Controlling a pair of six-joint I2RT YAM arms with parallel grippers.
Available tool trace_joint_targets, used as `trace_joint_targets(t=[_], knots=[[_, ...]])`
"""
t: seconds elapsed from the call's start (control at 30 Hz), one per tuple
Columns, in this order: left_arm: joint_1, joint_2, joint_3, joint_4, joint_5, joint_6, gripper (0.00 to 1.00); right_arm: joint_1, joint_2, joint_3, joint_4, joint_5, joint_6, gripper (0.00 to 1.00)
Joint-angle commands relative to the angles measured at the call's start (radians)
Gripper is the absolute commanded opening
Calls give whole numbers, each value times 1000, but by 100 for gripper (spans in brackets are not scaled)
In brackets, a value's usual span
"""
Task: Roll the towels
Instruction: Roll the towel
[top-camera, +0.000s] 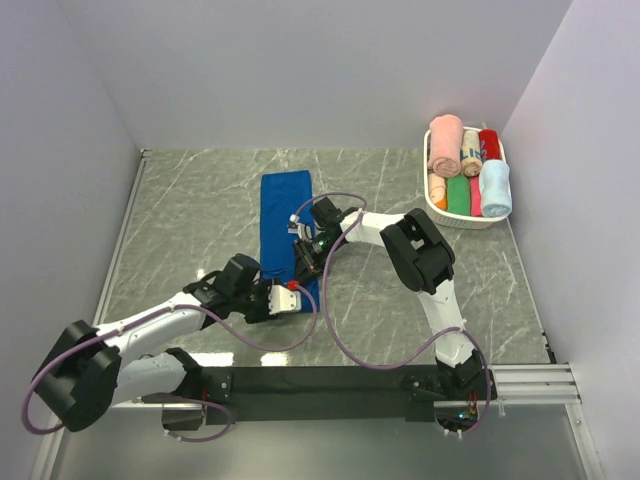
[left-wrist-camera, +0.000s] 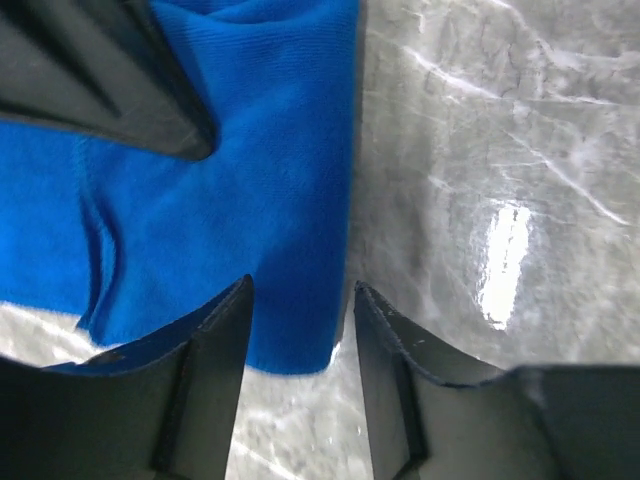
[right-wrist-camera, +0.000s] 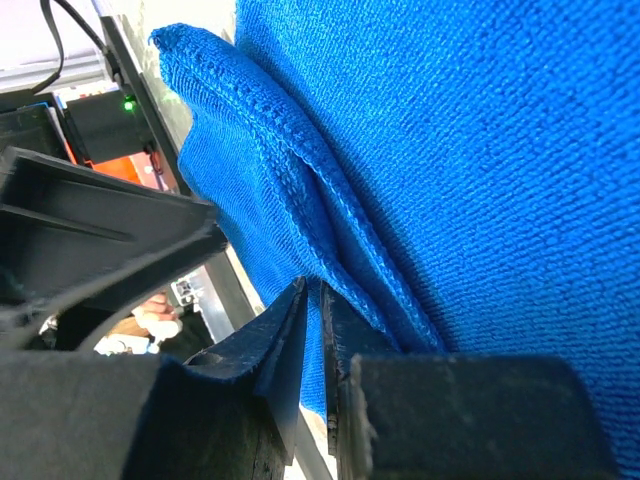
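The royal blue towel (top-camera: 284, 215) lies lengthwise on the table, its near end bunched up between my two grippers. My right gripper (top-camera: 306, 250) is shut on a raised fold of the towel's edge (right-wrist-camera: 300, 230), and a thin layer of cloth shows between its fingertips (right-wrist-camera: 313, 292). My left gripper (top-camera: 288, 298) stands open at the towel's near left corner (left-wrist-camera: 300, 345), one finger over the cloth and the other over bare table. The gap between those fingers (left-wrist-camera: 302, 290) holds only the flat corner. The pale blue towel (top-camera: 495, 188) lies rolled in the basket.
A white basket (top-camera: 436, 208) at the back right holds rolled pink, green, red and pale blue towels. White walls close in the table on three sides. The right arm's finger (left-wrist-camera: 110, 90) hangs close above the towel in the left wrist view.
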Motion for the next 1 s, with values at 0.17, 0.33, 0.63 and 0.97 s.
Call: trace_joint_targets(t=[0.17,0.33,0.63,0.97], knots=[[-32,144,-14,89,-30,99,38,-3,5,1,-70,102,-69,17],[-32,153,27,-35,13,109,14,-1,-15,-31,-79,115,-95,16],[-32,159,168,-262,176,6,1,-23,-119,26,-183,97,-155,24],[38,274,341,-344,239,-43,1,-106,-178,93,-277,114,-206,28]])
